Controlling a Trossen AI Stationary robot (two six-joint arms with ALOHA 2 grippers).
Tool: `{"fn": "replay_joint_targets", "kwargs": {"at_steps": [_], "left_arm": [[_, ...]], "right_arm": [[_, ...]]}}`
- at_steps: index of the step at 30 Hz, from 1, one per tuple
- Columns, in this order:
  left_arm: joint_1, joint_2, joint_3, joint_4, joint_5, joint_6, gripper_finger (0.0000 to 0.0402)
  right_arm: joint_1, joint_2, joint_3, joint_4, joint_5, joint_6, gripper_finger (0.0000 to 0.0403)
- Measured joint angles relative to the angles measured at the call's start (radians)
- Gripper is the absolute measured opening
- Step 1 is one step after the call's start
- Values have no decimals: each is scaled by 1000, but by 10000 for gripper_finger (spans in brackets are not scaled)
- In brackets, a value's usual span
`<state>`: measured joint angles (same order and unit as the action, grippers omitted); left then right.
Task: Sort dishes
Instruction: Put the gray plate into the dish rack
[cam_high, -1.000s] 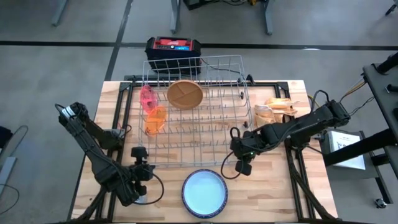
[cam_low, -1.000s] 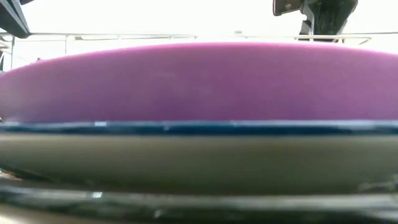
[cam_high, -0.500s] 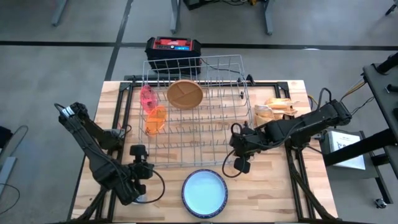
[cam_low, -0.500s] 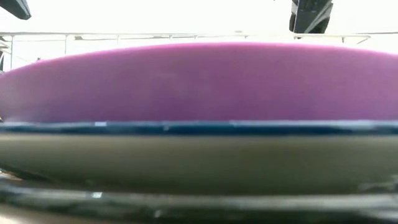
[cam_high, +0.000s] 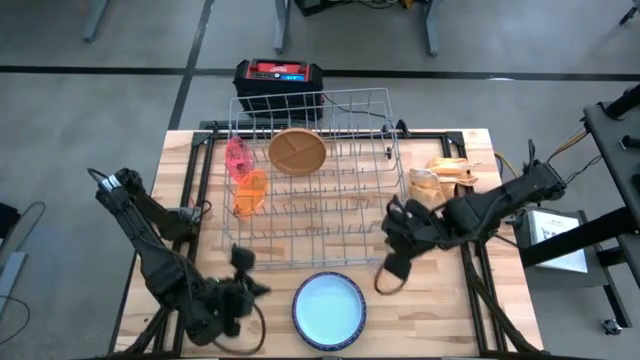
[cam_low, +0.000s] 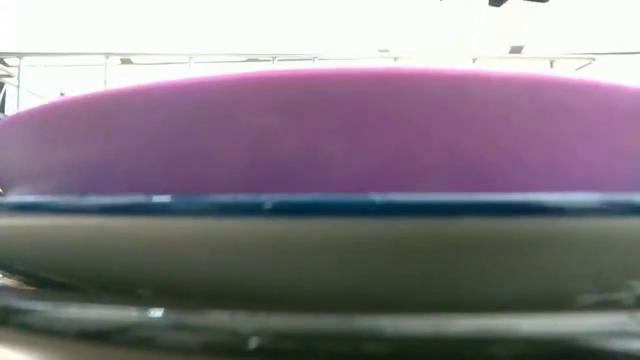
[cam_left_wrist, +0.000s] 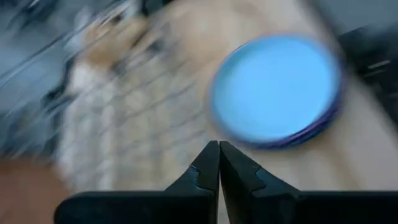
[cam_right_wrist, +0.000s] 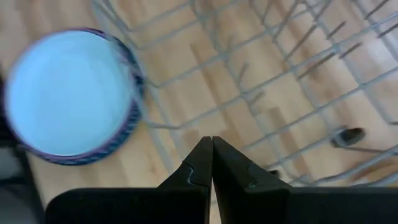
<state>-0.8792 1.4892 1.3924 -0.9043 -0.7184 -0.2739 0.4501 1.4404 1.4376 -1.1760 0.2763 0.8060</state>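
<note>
A stack of round plates (cam_high: 329, 309) lies at the table's near edge, a light blue one on top. The low view shows the stack from the side: a purple plate (cam_low: 320, 130) over a blue rim (cam_low: 320, 205), a grey plate and a dark one. A brown divided plate (cam_high: 297, 151), a pink cup (cam_high: 236, 154) and an orange cup (cam_high: 250, 192) sit in the wire rack (cam_high: 320, 180). My left gripper (cam_high: 243, 260) hangs shut to the left of the stack, empty. My right gripper (cam_high: 388, 274) hangs shut to the stack's right, by the rack's near right corner, empty.
A black box with a red top (cam_high: 278, 75) stands behind the rack's far side. Tan crumpled things (cam_high: 445, 172) lie at the table's right, and a small white device (cam_high: 550, 228) sits beyond the right edge. Bare wood shows on both sides of the stack.
Both grippers have risen, still shut. My left gripper has drifted toward the stack and the near edge and has rolled at the wrist. My right gripper has barely moved sideways and has gone up out of the low view. The dishes have not moved.
</note>
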Motion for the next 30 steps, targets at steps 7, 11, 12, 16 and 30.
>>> {"fn": "replay_joint_targets", "kwargs": {"at_steps": [7,11,12,16,30], "left_arm": [[8,94,-33,81,31,164,0],[7,163,-32,135,84,213,0],[5,185,-30,146,104,227,0],[7,270,16,156,140,286,0],[14,554,223,149,162,342,0]], "right_arm": [[234,68,-22,116,85,276,0],[364,144,-23,184,143,464,0],[390,166,-23,201,149,502,0],[453,265,-23,273,169,624,0],[457,550,10,502,202,814,0]]}}
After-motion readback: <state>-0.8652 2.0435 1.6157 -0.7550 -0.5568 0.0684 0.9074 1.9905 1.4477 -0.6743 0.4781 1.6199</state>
